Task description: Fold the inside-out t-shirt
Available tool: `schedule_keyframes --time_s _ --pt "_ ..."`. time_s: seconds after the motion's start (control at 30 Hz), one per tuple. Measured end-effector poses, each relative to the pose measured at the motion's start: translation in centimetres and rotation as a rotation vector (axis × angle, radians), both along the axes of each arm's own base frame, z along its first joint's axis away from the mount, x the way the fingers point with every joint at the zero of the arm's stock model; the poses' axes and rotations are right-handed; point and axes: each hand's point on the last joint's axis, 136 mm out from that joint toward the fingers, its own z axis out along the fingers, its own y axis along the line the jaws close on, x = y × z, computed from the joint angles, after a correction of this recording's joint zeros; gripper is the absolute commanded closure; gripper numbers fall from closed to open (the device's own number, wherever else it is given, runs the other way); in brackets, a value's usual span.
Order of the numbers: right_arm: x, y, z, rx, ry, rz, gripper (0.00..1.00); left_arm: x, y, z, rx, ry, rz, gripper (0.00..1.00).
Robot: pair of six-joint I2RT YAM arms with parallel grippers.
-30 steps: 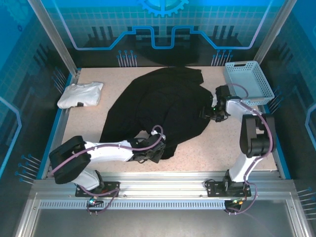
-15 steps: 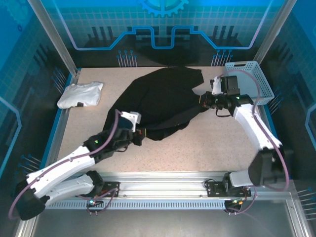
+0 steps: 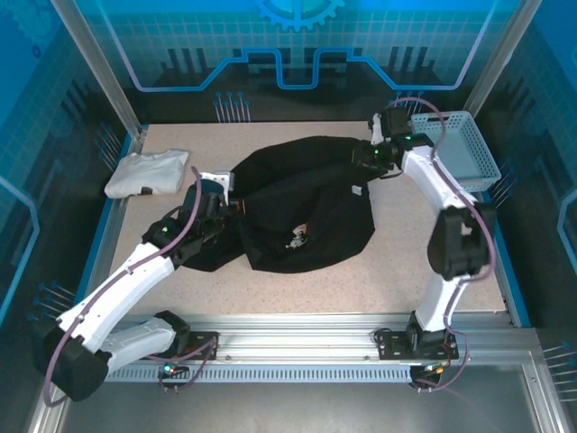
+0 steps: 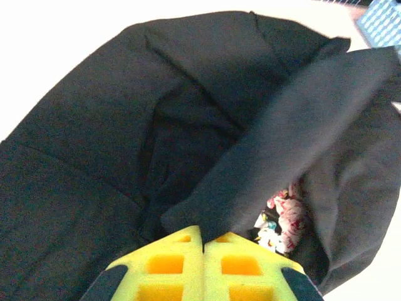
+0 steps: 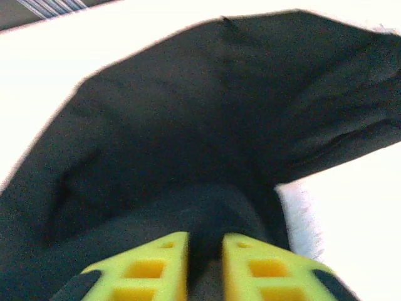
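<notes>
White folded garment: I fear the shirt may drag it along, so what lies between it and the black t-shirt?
In the top view, bare tabletop; just nearer, the left gripper is shut on the t-shirt at its left edge.

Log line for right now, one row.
left gripper: shut on t-shirt | right gripper: partly open at t-shirt | t-shirt: bunched mid-table, floral print peeking out
</notes>
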Motion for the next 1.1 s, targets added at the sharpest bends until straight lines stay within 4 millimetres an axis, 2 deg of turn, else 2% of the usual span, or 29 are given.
schedule_keyframes --time_s 0.07,0.13,0.2,0.3,0.4,0.47,0.6,0.63,0.67,0.73,0.8,0.87,0.93,1.0,1.1 --pt "-1.4 -0.6 -3.4 -0.056 0.079 0.015 0.50 0.3 -0.5 -1.2 0.005 0.036 -0.012 1.00" --pt "-3.9 -0.3 -4.9 -0.107 0.118 0.051 0.46 0.5 -0.9 -2.0 0.000 0.057 -0.022 1.00" --pt "-7.0 1.4 -5.0 -0.150 0.119 0.125 0.45 0.7 -1.3 -2.3 -0.014 0.066 -0.030 1.00" --pt "-10.4 6.0 -3.5 -0.170 0.056 0.277 0.45 0.7 -1.5 -2.5 -0.027 0.067 -0.040 1.00" --pt "-11.4 10.9 -3.0 -0.176 -0.009 0.401 0.45 0.7 -1.7 -2.5 -0.037 0.065 -0.047 1.00" --pt "-11.2 12.8 -4.0 -0.199 -0.006 0.438 0.45 0.7 -1.8 -2.5 -0.040 0.067 -0.051 1.00" --pt "-9.6 14.4 -7.7 -0.280 0.041 0.447 0.44 0.7 -1.8 -2.5 -0.042 0.065 -0.052 1.00" --pt "-9.2 14.4 -8.6 -0.300 0.054 0.441 0.46 0.7 -1.8 -2.5 -0.042 0.064 -0.051 1.00" --pt "-8.7 14.2 -9.9 -0.329 0.077 0.434 0.55 0.6 -1.8 -2.7 -0.041 0.067 -0.051 1.00" --pt "-8.4 13.8 -11.8 -0.366 0.115 0.427 0.81 0.6 -1.7 -2.9 -0.039 0.071 -0.051 1.00" --pt "-8.7 13.3 -12.8 -0.380 0.150 0.431 0.97 0.6 -1.7 -2.9 -0.039 0.071 -0.050 1.00" --pt "-8.7 12.9 -12.7 -0.377 0.157 0.424 1.00 0.6 -1.6 -2.8 -0.039 0.069 -0.048 1.00" --pt "-8.4 12.3 -11.6 -0.366 0.139 0.414 1.00 0.6 -1.5 -2.8 -0.040 0.067 -0.046 1.00" --pt "-8.8 11.1 -9.2 -0.340 0.106 0.393 1.00 0.6 -1.4 -2.6 -0.042 0.062 -0.043 1.00" --pt "-9.7 8.8 -3.8 -0.274 0.009 0.346 1.00 0.6 -1.4 -2.2 -0.048 0.053 -0.042 1.00"
